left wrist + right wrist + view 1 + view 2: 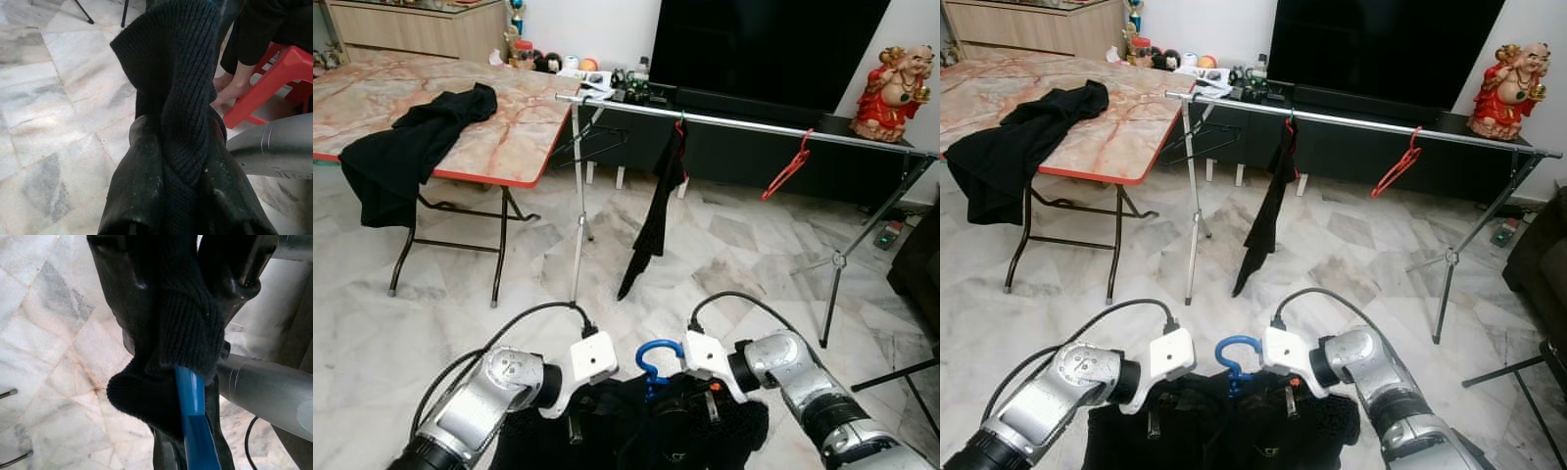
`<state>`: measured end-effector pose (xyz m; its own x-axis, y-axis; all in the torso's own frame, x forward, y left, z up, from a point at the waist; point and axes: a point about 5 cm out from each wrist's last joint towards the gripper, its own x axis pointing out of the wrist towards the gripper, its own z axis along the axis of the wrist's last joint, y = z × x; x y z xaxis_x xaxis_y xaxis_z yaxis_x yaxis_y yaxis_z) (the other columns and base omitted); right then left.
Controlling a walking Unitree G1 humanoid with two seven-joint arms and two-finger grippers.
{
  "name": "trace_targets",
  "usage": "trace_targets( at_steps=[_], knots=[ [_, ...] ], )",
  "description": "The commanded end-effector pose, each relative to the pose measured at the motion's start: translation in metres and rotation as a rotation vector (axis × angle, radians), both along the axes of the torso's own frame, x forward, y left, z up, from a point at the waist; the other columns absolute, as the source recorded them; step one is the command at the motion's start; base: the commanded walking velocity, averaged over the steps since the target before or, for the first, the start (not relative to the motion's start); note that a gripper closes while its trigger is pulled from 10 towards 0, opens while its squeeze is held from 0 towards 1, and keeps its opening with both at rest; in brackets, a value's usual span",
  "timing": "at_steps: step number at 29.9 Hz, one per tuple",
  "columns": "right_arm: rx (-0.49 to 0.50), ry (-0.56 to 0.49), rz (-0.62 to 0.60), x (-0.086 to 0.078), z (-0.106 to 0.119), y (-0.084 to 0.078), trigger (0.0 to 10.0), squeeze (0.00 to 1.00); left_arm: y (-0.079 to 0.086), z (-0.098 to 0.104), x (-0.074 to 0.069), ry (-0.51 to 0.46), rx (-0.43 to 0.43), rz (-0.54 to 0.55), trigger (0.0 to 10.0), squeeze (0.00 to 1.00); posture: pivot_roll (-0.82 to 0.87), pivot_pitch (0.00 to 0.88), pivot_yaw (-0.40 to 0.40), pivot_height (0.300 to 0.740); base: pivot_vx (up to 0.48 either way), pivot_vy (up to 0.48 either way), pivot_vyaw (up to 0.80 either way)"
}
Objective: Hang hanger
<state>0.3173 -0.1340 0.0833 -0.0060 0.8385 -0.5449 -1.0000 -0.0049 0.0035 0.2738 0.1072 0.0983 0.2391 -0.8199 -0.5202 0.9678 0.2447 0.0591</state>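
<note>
Both end effectors grip black garment [626, 431]; blue hanger [656, 362] hook up — upright.

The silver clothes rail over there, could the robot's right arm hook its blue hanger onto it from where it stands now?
Probably not yet. The rail stands well ahead across open floor, while the right gripper holds the blue hanger and black garment low, near the body.

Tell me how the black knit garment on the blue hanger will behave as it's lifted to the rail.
Probably floppy: the black knit garment bunches between the left gripper's fingers. Likely light, draping off the blue hanger. It may slip along the smooth plastic where the right gripper pinches both.
</note>
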Motion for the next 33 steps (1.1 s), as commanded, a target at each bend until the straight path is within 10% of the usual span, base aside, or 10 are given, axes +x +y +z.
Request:
trace_targets(
  at_steps=[1, 14, 27, 29, 30, 31, 32, 33],
  knots=[
    [0.009, -0.026, 0.035, 0.004, 0.011, 0.003, 10.0, 1.00, 0.002, 0.004, 0.006, -0.034, 0.002, 0.042, 0.0, 0.00, 0.17, 0.000, -0.155, 0.740, 0.000, 0.000, 0.00],
    [-0.090, -0.039, 0.055, 0.003, 0.011, -0.016, 10.0, 1.00, 0.017, -0.007, 0.016, -0.103, 0.083, 0.153, 0.0, 0.00, 0.15, 0.000, -0.156, 0.740, 0.000, 0.000, 0.00],
    [0.128, -0.152, -0.255, 0.020, 0.031, -0.035, 10.0, 1.00, 0.036, -0.033, 0.016, -0.165, 0.074, 0.384, 0.0, 0.00, 0.14, 0.000, -0.144, 0.740, 0.000, 0.000, 0.00],
    [0.147, -0.184, -0.374, 0.022, 0.026, -0.040, 10.0, 0.10, 0.041, -0.034, 0.022, -0.208, 0.061, 0.494, 0.0, 0.00, 0.14, 0.000, -0.140, 0.740, 0.000, 0.000, 0.00],
    [0.153, -0.193, -0.448, 0.023, 0.021, -0.042, 10.0, 0.00, 0.044, -0.035, 0.025, -0.217, 0.053, 0.553, 0.8, 0.00, 0.14, 0.000, -0.140, 0.740, 0.000, 0.000, 0.00],
    [0.148, -0.216, -0.534, 0.023, 0.015, -0.045, 10.0, 0.00, 0.045, -0.036, 0.026, -0.224, 0.036, 0.592, 7.3, 0.00, 0.14, 0.000, -0.137, 0.740, 0.000, 0.000, 0.00],
    [0.137, -0.218, -0.624, 0.023, 0.008, -0.048, 10.0, 0.00, 0.045, -0.036, 0.027, -0.234, 0.020, 0.609, 10.0, 0.00, 0.14, 0.000, -0.130, 0.740, 0.000, 0.000, 0.00],
    [0.123, -0.209, -0.741, 0.022, -0.002, -0.052, 10.0, 0.00, 0.045, -0.036, 0.026, -0.244, 0.011, 0.622, 10.0, 0.00, 0.14, 0.000, -0.129, 0.740, 0.000, 0.000, 0.00]
  ],
)
